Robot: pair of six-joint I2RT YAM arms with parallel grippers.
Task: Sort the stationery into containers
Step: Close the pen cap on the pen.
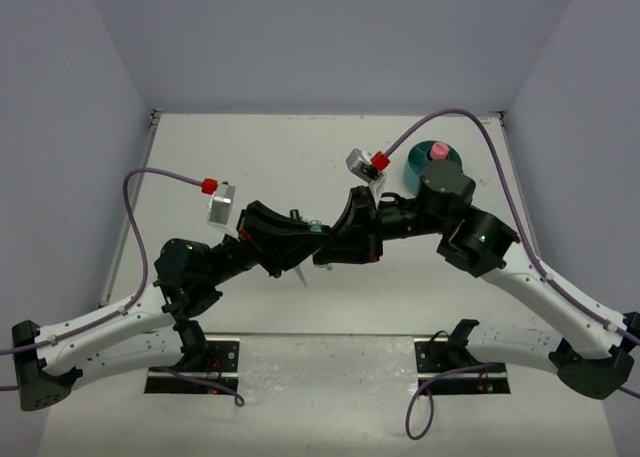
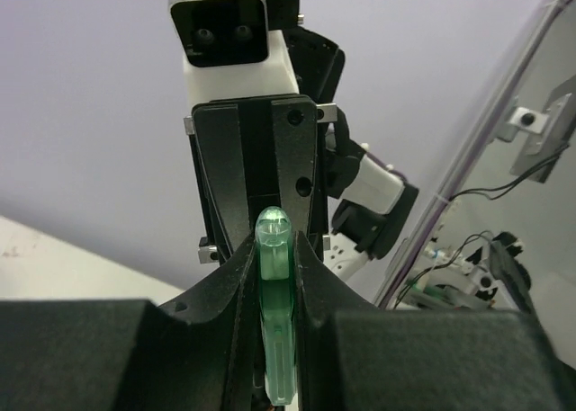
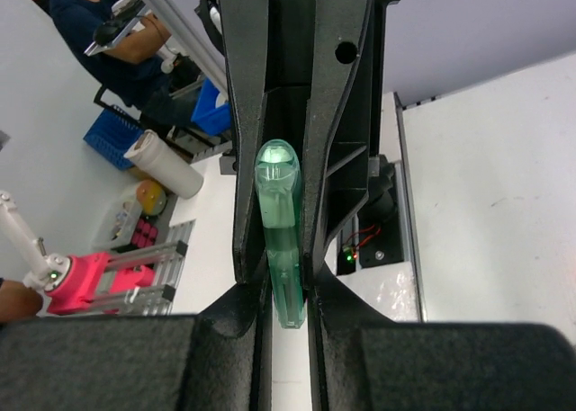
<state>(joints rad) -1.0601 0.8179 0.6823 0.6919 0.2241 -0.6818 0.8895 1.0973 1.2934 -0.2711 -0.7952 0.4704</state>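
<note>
Left gripper (image 2: pixel 274 258) and right gripper (image 3: pixel 286 290) both clamped on green highlighter (image 3: pixel 275 173), tips facing, above table (image 1: pixel 250 157).

A translucent green plastic highlighter (image 2: pixel 274 285) with a rounded end is held off the surface (image 1: pixel 250 157), clamped at one end by the left gripper (image 2: pixel 274 339) and at the other by the right gripper (image 3: pixel 288 312). A round teal plastic organizer (image 1: pixel 415 165) is set at the far right of the surface. A pink-capped bottle (image 1: pixel 438 151) stands upright in it, seemingly in the centre well.
</note>
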